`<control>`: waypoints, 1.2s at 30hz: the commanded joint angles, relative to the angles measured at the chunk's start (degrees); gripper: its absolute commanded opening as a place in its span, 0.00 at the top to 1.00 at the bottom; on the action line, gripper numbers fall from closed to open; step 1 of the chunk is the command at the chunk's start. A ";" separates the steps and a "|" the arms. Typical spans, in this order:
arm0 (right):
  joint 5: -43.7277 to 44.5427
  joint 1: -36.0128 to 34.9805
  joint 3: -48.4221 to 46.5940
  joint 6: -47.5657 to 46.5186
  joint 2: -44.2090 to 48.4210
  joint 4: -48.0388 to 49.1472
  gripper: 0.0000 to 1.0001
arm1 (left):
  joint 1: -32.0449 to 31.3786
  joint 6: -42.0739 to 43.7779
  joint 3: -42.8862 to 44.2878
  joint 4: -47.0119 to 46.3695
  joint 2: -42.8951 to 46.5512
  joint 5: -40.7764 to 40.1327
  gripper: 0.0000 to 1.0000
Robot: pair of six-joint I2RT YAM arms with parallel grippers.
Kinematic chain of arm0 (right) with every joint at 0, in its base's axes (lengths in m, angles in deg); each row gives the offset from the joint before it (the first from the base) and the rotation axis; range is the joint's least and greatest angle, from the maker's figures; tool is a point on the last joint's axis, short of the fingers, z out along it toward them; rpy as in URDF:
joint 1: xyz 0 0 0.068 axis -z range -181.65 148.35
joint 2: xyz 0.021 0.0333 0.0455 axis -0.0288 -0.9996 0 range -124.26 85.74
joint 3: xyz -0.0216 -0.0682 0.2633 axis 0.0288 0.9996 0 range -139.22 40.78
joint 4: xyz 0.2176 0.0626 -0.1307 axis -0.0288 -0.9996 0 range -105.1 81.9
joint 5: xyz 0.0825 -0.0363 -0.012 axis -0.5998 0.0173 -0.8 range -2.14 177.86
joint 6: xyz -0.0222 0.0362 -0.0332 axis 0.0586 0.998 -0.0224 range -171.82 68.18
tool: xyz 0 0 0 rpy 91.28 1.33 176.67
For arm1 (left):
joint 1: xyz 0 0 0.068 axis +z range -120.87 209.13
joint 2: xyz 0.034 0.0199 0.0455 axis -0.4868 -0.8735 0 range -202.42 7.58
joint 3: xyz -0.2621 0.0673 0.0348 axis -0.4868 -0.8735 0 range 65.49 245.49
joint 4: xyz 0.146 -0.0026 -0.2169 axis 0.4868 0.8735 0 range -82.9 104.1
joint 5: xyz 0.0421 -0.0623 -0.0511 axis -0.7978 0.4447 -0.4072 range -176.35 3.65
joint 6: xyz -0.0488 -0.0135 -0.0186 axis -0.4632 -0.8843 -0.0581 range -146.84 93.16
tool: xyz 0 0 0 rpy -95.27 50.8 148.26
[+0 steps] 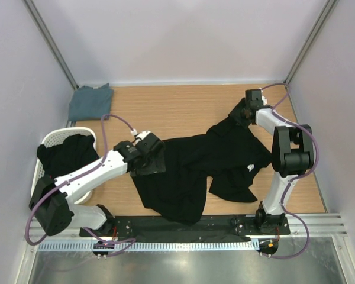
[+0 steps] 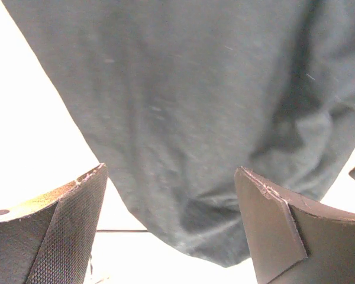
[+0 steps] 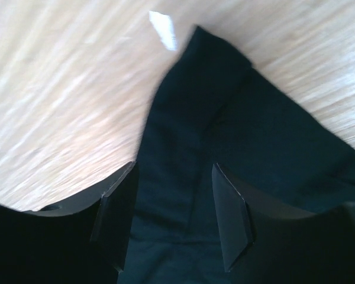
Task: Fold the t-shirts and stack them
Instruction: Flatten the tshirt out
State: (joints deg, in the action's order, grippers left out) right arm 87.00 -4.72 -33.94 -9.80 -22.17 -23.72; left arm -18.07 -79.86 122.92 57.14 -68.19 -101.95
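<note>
The black t-shirt (image 1: pixel 189 171) lies rumpled across the near middle of the table (image 1: pixel 177 109). At its left edge, the left end effector (image 2: pixel 170 173) is spread over the cloth. Farther right, the right end effector (image 3: pixel 173 168) straddles the shirt's far corner, fingers apart. The slate grey-blue t-shirt (image 1: pixel 92 102) lies far left.

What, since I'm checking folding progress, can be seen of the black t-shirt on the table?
The black t-shirt is soft, matte dark cloth, lying unfolded and crumpled across the wooden table, reaching the front edge. A small light mark shows near its right side. One corner stretches toward the far right, where the right gripper straddles it; a firm pinch cannot be confirmed. The open left gripper sits over its left edge.
</note>
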 commanded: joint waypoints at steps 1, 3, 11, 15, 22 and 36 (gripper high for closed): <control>4.20 -0.70 -1.83 2.10 -1.68 0.85 0.42 | 4.90 -0.43 -2.40 0.85 3.95 0.65 0.11; 5.34 -1.67 -1.83 1.75 -2.91 0.50 0.42 | 7.02 0.62 -3.90 0.76 5.89 1.44 0.11; 9.12 -1.94 -4.56 -0.01 -6.51 0.58 0.44 | 12.66 2.13 -6.19 1.37 8.53 2.41 0.11; 10.18 -1.76 -6.31 -0.80 -8.18 1.38 0.48 | 13.45 1.95 -7.15 1.37 9.23 2.68 0.11; 10.53 -1.76 -8.16 -1.41 -10.12 1.47 0.63 | 16.08 1.51 -8.21 1.64 10.02 2.15 0.11; 11.67 -1.85 -13.17 -5.98 -8.37 1.29 0.99 | 23.72 0.72 -9.09 -4.59 7.84 0.92 0.12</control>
State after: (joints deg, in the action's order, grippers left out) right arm 96.29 -6.42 -43.14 -13.23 -32.82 -23.74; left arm 3.59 -78.87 113.54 56.70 -59.53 -99.85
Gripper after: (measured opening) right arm 0.041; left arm 0.884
